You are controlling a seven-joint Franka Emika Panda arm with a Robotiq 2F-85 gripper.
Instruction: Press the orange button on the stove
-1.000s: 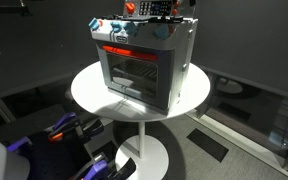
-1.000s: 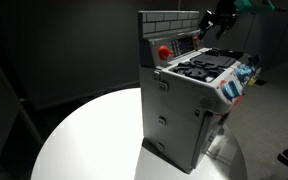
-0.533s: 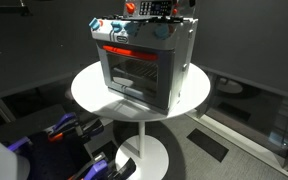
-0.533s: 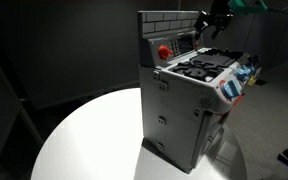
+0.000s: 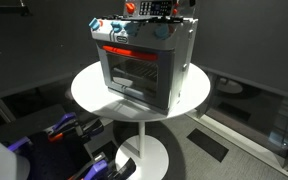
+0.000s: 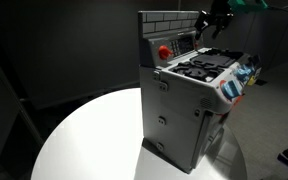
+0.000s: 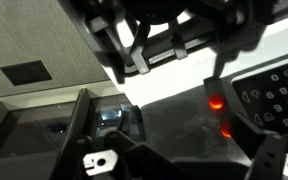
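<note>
1. On the round white table (image 5: 87, 92) stands the stove (image 5: 144, 62), a grey toy oven with a glass door (image 5: 132, 72) and a red-orange strip (image 5: 118, 50) glowing above it.
2. From the side, in an exterior view, the stove sits near the table's right edge. Black burners (image 6: 204, 68) are on top and blue knobs (image 6: 247, 74) line the front lip.
3. A grey tiled back panel (image 6: 169, 22) rises behind the burners. The orange button (image 6: 164, 50), more red than orange from where I stand, sits low on that panel at its near end.
4. The gripper (image 6: 210, 24) hangs by the panel's far end, above the rear burners. It is off to one side of the button and not touching it.
5. At the wrist, its dark fingers (image 7: 130, 56) come in from the bottom of the view with a clear gap between them. The jaws stand apart and there is nothing in their grasp.
6. Above them in the wrist view, two small red lights (image 7: 217, 101) glow beside a dark keypad (image 7: 277, 92). I cannot tell whether either light is the button.
</note>
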